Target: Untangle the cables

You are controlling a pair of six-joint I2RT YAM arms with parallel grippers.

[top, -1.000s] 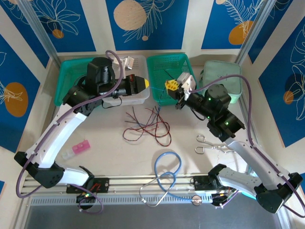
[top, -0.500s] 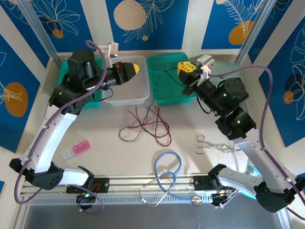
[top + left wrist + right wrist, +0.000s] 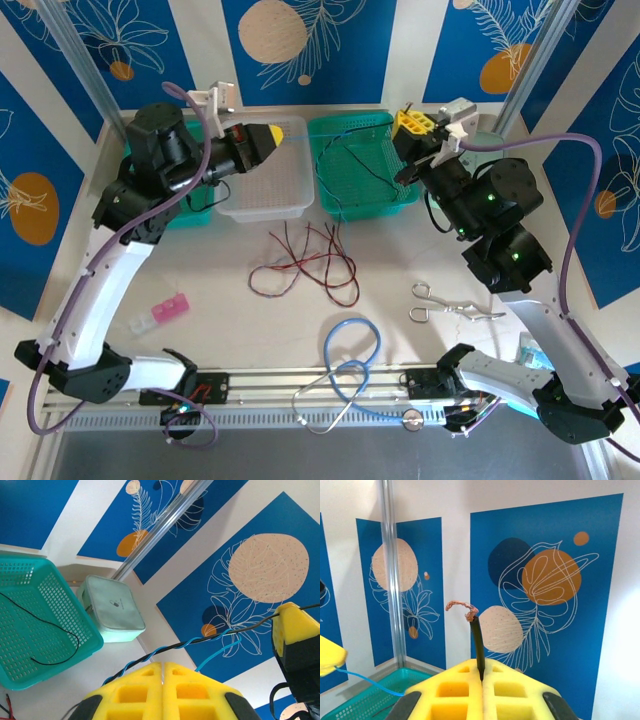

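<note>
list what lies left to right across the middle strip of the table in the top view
small pink plastic block → tangle of thin red and black cables → silver metal scissor-handled forceps

Two robot arms, seen from above. Frame left: left arm (image 3: 100,290), white link shells, blk joint housings, blk base. Frame right: right arm (image 3: 545,330), same build w/ green LEDs (image 3: 487,197). Purple cord (image 3: 535,139) loops along each. Tips: left gripper (image 3: 272,132), right gripper (image 3: 410,122), blocky yellow fingers (image 3: 135,695) w/ square recesses.
</note>
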